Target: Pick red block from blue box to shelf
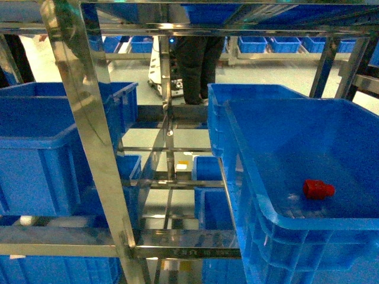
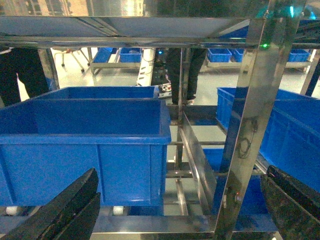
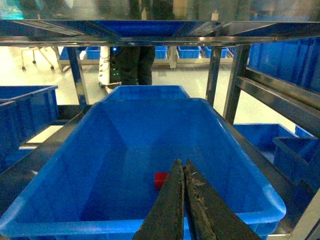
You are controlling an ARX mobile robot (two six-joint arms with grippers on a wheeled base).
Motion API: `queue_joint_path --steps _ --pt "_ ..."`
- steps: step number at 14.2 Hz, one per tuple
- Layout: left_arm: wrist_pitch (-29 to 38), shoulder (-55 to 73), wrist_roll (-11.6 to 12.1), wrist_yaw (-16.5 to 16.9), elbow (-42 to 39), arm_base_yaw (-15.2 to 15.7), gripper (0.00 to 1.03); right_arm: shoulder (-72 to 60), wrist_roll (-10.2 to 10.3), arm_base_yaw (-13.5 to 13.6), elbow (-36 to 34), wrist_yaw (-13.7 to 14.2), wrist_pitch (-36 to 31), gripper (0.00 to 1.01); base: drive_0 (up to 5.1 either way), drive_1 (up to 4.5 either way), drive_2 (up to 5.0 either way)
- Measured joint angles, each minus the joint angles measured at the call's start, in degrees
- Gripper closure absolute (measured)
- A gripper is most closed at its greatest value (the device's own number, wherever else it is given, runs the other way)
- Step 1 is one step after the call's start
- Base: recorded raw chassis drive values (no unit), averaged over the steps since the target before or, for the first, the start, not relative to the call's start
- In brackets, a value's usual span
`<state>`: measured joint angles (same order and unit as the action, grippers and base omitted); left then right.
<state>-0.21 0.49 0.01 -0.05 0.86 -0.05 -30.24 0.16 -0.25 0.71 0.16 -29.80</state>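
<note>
The red block point(image 1: 318, 189) lies on the floor of the blue box point(image 1: 308, 223), which stands on the steel shelf point(image 1: 89, 118) at the right. In the right wrist view the red block point(image 3: 160, 179) sits near the middle of the blue box point(image 3: 100, 150). My right gripper point(image 3: 181, 162) is shut and empty, with its tips just right of the block and nearer the camera. My left gripper point(image 2: 180, 205) is open wide and holds nothing, facing a shelf post point(image 2: 250, 125). Neither gripper shows in the head view.
Darker blue crates point(image 1: 41, 148) fill the left side of the shelf, and one point(image 2: 95, 140) is in front of my left gripper. A second crate point(image 3: 145, 92) stands behind the blue box. A person point(image 1: 198, 59) and a robot base stand beyond the rack.
</note>
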Motion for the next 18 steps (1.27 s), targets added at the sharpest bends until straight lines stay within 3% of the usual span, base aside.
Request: queue_joint_path --steps 7,13,15,18 --pt "0.0 0.0 0.0 0.0 0.0 0.0 0.05 14.0 0.0 0.0 0.0 0.0 13.5 0.99 0.0 0.00 0.0" --pt "0.0 0.0 0.0 0.0 0.0 0.0 0.05 20.4 0.0 0.0 0.0 0.0 20.0 0.99 0.0 0.00 0.0" --pt "0.0 0.0 0.0 0.0 0.0 0.0 0.05 29.7 0.0 0.0 0.0 -0.2 29.9 0.99 0.0 0.00 0.0" --pt "0.0 0.0 0.0 0.0 0.0 0.0 0.05 30.0 0.0 0.0 0.0 -0.2 29.8 0.99 0.0 0.00 0.0"
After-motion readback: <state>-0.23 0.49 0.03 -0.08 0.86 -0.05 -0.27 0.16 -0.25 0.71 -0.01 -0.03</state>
